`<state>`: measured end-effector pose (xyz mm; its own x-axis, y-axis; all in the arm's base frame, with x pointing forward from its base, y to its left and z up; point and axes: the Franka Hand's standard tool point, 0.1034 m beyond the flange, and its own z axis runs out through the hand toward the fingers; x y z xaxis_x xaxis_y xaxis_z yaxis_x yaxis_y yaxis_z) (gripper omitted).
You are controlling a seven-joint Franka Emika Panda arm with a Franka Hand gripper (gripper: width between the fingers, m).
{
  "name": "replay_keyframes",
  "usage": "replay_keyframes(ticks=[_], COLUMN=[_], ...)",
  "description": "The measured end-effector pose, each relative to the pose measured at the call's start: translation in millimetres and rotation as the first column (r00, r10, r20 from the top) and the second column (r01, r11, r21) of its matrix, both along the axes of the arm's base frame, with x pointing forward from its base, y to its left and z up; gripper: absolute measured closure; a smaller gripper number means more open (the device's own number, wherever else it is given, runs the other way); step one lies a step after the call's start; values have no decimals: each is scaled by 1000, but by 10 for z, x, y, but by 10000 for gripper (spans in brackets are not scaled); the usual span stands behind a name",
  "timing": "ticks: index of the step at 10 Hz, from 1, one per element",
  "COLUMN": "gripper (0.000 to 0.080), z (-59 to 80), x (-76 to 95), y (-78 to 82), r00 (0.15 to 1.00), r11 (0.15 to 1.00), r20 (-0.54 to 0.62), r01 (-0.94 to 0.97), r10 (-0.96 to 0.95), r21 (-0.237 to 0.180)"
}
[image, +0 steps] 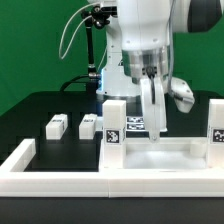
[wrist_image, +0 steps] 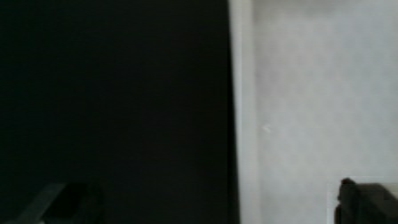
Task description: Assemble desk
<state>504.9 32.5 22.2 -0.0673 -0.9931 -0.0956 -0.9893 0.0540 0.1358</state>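
Note:
The white desk top (image: pixel 165 153) lies on the black table with two leg blocks standing on it, one at its left corner (image: pixel 114 122) and one at its right corner (image: pixel 215 125), both tagged. My gripper (image: pixel 155 125) hangs straight down over the top's back edge, between those legs. In the wrist view a white surface (wrist_image: pixel 320 100), which seems to be the desk top, fills one side and the black table (wrist_image: pixel 107 100) the other. My gripper (wrist_image: pixel 210 205) is open and the white surface's edge shows between the fingers (wrist_image: pixel 365 200). Two loose leg blocks (image: pixel 57 125) (image: pixel 88 125) lie to the exterior view's left.
The long white bar with raised ends (image: pixel 60 178) runs across the front of the table. The marker board (image: pixel 135 124) lies behind the desk top, by the robot's base. A green wall stands behind.

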Motion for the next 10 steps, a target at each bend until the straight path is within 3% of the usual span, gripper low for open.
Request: replay_keyframes(ticks=[3,5,6,7,8,10], gripper=[159,507,642,642,737,737], z=[-35,-38,-39,-39,-35,-35], x=[31,29,29,29,38,39], y=[35,37,37,37,40,40], r00=[1000,1000,1000,1000,1000,1000], r11=[1000,1000,1000,1000,1000,1000], r20=[-6,-6,-6,-6,-3,-3], r01=[-14,-15,-16,-16,-19,-19], r10=[14,15,16,16,19,19], r21=[3,3,3,3,3,3])
